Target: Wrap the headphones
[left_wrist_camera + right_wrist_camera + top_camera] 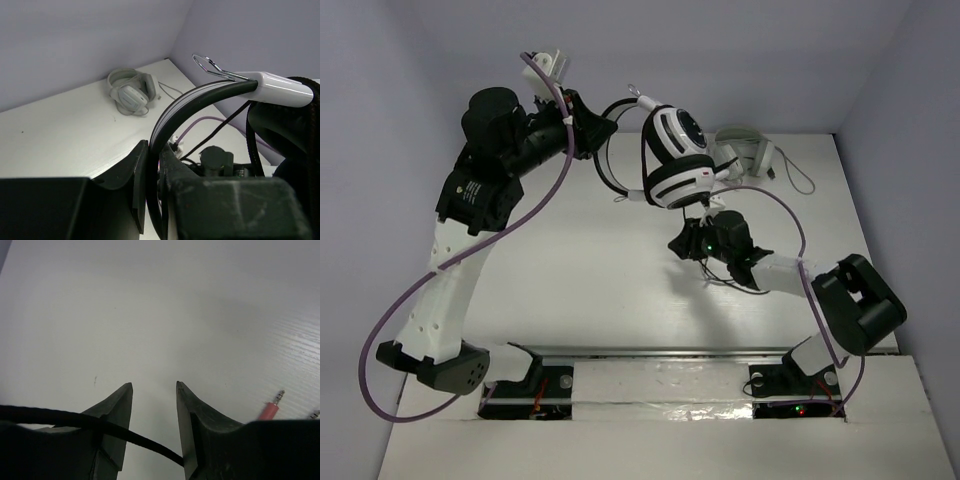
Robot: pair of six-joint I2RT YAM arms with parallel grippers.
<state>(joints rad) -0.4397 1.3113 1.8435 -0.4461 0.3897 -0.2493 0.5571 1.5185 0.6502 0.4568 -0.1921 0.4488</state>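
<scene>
From above and behind the arms, the top view covers the whole desk. The left wrist view looks past the left pincer to the far corner, sharing the headphones and pale headset. The right wrist view faces the desk closely.

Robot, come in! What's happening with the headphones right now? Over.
Left gripper shut on headband, headphones held aloft. Right gripper open, black cable crossing its gap. Pale headphones far back, not in the way.
</scene>
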